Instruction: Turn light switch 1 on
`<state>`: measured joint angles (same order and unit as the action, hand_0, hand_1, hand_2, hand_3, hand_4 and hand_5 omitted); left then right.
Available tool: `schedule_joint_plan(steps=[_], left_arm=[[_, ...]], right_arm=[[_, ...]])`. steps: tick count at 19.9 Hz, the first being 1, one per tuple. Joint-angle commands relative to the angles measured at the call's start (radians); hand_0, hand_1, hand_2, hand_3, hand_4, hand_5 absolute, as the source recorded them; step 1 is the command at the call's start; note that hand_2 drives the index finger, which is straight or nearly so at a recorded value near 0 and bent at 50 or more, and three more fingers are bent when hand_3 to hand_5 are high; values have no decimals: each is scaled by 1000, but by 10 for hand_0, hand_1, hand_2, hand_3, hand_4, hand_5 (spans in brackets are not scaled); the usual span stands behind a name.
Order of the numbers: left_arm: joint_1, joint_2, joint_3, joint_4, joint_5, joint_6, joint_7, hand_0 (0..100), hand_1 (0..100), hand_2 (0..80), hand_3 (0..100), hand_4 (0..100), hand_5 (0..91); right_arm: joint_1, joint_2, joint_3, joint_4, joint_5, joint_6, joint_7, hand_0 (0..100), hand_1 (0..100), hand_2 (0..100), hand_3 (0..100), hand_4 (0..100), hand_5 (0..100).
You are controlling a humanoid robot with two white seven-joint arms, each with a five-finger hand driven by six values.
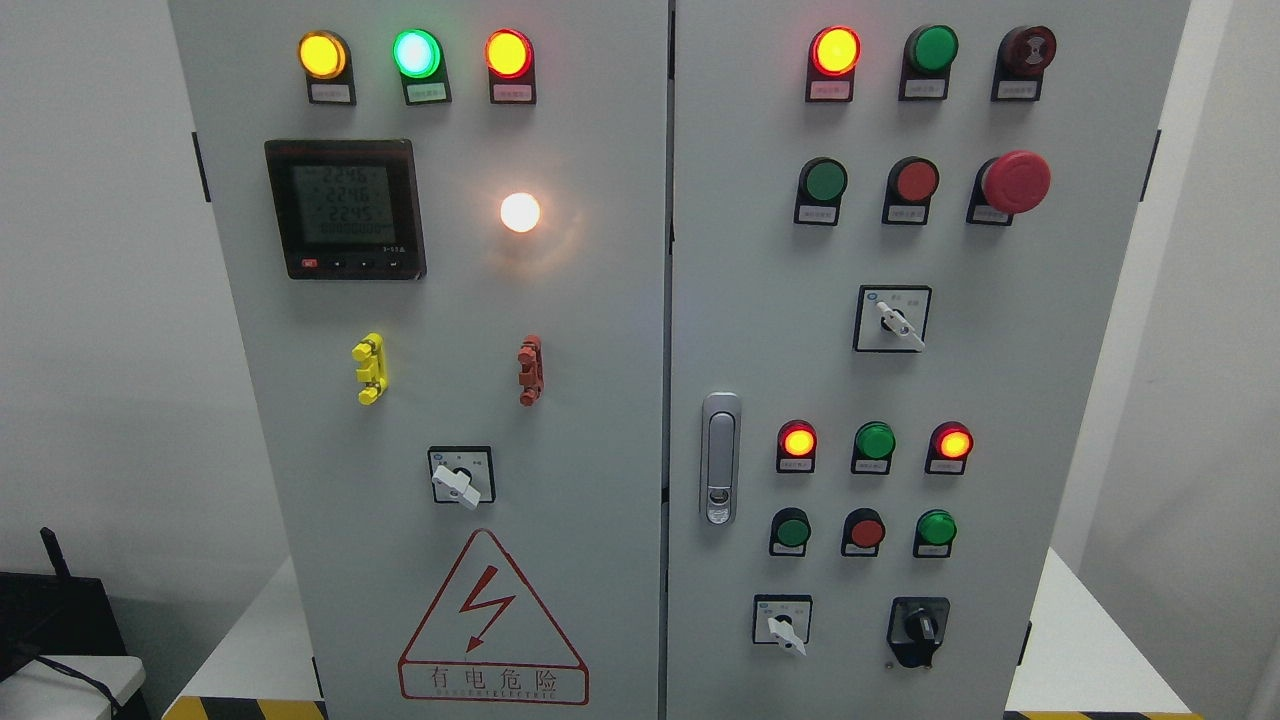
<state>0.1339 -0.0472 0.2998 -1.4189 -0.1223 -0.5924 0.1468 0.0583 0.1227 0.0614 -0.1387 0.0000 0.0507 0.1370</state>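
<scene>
Head view: we face the cabinet (560,300); neither hand shows, so we cannot tell their fingers.
Switch 1: unlabelled; likely a white knob (459,484) at lower left.
Risk: similar knobs (897,322) and (783,628) invite a wrong pick.

"有电危险" on warning sign (493,625)
</scene>
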Motion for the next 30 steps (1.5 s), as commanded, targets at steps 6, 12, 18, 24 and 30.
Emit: schedule_joint_plan(steps=[6,12,18,24,30], left_arm=[[108,43,409,788,139,-73,-47,182,162,11,185,299,36],[119,73,285,1113,79,-20,-49,243,178,0,82,184,0],[92,67,50,1226,78,236,-75,299,192,0,0,100,0],[41,33,-71,1307,76,370,-104,336,198,0,0,38,0],[24,17,-168,1318,46,433,-102,381,161,0,0,0,0]], right_arm=[[0,0,0,1,-18,0,-1,120,389,0,0,0,0],[0,0,0,-1,-17,0,-1,120,389,0,0,0,0],[0,0,0,1,-17,0,1,120,389,0,0,0,0],[0,0,0,1,-18,0,-1,120,389,0,0,0,0],[0,0,0,-1,-18,0,-1,120,389,0,0,0,0]])
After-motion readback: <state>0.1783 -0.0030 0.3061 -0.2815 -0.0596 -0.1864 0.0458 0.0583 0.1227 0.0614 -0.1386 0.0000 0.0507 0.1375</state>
